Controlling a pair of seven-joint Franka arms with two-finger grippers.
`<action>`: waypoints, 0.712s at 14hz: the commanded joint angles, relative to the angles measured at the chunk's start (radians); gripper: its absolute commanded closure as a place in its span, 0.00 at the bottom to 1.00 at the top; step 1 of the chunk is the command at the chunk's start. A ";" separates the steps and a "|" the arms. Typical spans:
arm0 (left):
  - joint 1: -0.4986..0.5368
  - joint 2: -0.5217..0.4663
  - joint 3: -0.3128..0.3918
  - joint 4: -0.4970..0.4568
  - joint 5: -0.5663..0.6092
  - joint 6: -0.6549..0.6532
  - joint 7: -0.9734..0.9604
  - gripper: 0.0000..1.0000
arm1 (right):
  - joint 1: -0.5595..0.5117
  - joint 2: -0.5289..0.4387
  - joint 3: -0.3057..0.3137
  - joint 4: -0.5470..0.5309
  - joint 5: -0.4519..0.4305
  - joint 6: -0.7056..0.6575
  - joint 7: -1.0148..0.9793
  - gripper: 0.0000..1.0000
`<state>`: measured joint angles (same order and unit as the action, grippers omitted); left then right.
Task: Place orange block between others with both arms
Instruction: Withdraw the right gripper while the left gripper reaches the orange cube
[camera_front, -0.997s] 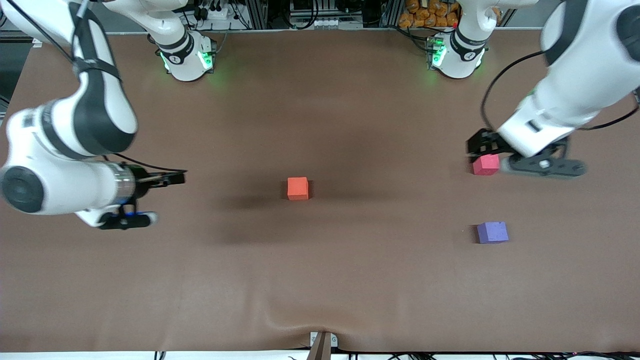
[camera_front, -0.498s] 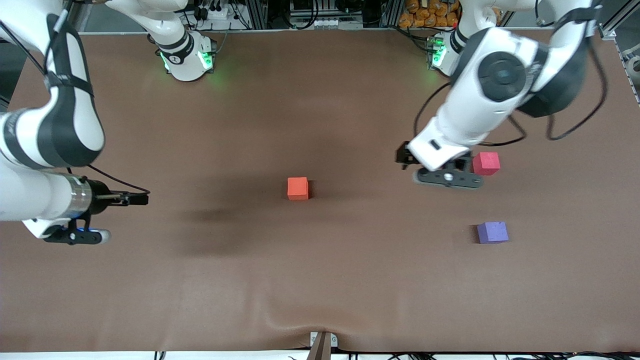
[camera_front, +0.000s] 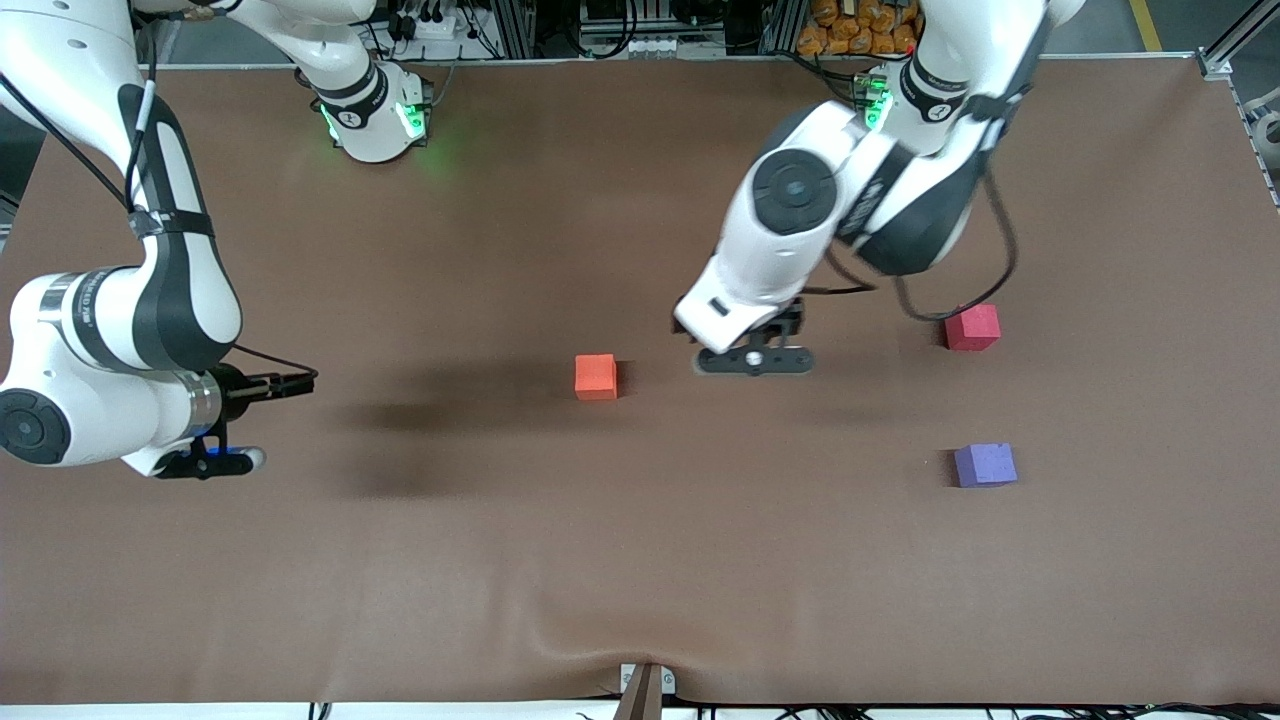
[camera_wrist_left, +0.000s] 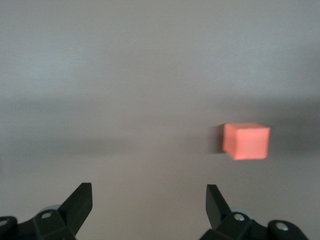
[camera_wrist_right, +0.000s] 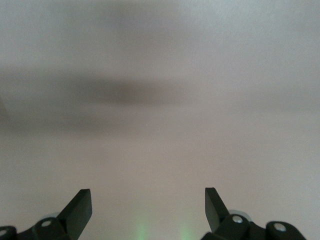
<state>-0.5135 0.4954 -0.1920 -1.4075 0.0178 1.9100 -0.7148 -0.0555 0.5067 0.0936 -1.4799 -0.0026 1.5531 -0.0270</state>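
The orange block (camera_front: 596, 376) sits alone on the brown table (camera_front: 640, 560) near its middle. The red-pink cube (camera_front: 972, 327) and the purple-blue cube (camera_front: 985, 465) lie toward the left arm's end, the purple-blue one nearer the front camera. My left gripper (camera_front: 745, 345) hangs open over bare cloth between the orange block and the red-pink cube. The left wrist view shows the orange block (camera_wrist_left: 246, 141) off to one side of the open left gripper (camera_wrist_left: 149, 200). My right gripper (camera_front: 290, 380) is open and empty at the right arm's end; the right gripper (camera_wrist_right: 148, 202) has only bare cloth under it.
The cloth has a wrinkle at the front edge above a small clamp (camera_front: 645, 685). The two arm bases (camera_front: 370, 115) (camera_front: 915, 105) stand along the back edge, with cables and racks past it.
The left arm has swung from over the red-pink cube toward the orange block. The right gripper has drawn back toward its own end of the table. The cubes have not moved.
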 joint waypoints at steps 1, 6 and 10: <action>-0.054 0.109 0.012 0.100 0.016 0.047 -0.093 0.00 | 0.019 -0.149 0.018 -0.176 -0.002 0.015 -0.008 0.00; -0.115 0.204 0.014 0.139 0.014 0.170 -0.205 0.00 | 0.043 -0.275 0.017 -0.296 0.000 0.059 -0.008 0.00; -0.167 0.270 0.017 0.157 0.014 0.271 -0.311 0.00 | -0.012 -0.370 0.012 -0.312 -0.002 0.140 -0.008 0.00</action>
<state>-0.6449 0.7159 -0.1887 -1.3061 0.0179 2.1527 -0.9664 -0.0237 0.2214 0.1010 -1.7381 -0.0024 1.6433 -0.0284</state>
